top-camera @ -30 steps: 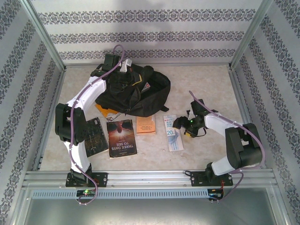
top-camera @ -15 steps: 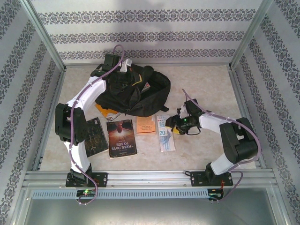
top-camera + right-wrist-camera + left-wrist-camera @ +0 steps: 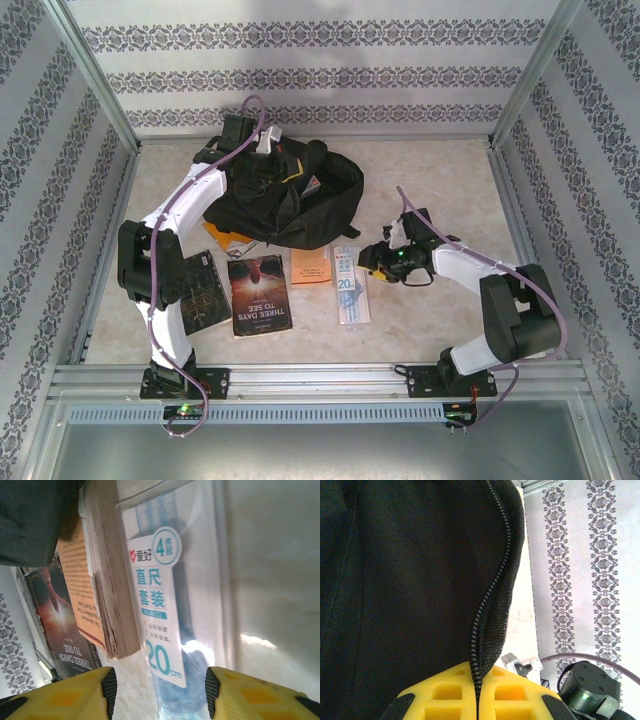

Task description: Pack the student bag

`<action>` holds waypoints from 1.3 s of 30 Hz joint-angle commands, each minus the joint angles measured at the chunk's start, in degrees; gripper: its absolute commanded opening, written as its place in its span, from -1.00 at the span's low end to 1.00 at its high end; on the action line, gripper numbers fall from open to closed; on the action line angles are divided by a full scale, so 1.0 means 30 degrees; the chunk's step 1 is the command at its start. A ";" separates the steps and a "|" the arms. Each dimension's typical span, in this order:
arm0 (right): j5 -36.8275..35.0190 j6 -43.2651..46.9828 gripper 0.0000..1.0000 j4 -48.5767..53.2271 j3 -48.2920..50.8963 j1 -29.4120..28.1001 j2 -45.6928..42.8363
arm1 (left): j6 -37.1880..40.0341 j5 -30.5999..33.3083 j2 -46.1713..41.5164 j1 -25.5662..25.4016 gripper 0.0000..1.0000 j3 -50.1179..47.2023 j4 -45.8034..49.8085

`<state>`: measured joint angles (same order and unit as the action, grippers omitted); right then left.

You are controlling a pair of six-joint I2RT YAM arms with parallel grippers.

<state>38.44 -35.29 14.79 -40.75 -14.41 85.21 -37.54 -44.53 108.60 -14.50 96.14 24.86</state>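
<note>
Slumping on the table (image 3: pixel 440 170), far and left of centre, the student bag (image 3: pixel 300 205) is the biggest thing: black woven fabric, soft and floppy, prob. light while unpacked, so best taken by a seam or strap, not a slack panel. Left gripper (image 3: pixel 477 692) is clamped on its zip edge, coarse teeth pinched betw. yellow pads (image 3: pixel 445 695). Right gripper (image 3: pixel 157 690) stands jaws apart, astride a ruler pack (image 3: pixel 165 610): glossy clear plastic, flat, thin, prob. slippery.

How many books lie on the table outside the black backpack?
3: a dark-covered book at the left, the brown "Three Days to See" paperback right of it, and a small orange book by the black fabric backpack. More may hide under it.
</note>
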 commanded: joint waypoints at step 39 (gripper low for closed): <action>0.2595 -0.2094 -0.26 -0.4797 -0.0864 -0.2225 0.4244 | 0.0208 -0.0570 -0.0665 0.0176 -1.00 0.0415 0.0179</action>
<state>44.56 -39.46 3.77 -43.13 -19.53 95.85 -37.54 -44.84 108.60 -14.50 96.14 24.84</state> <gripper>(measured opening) 0.377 0.061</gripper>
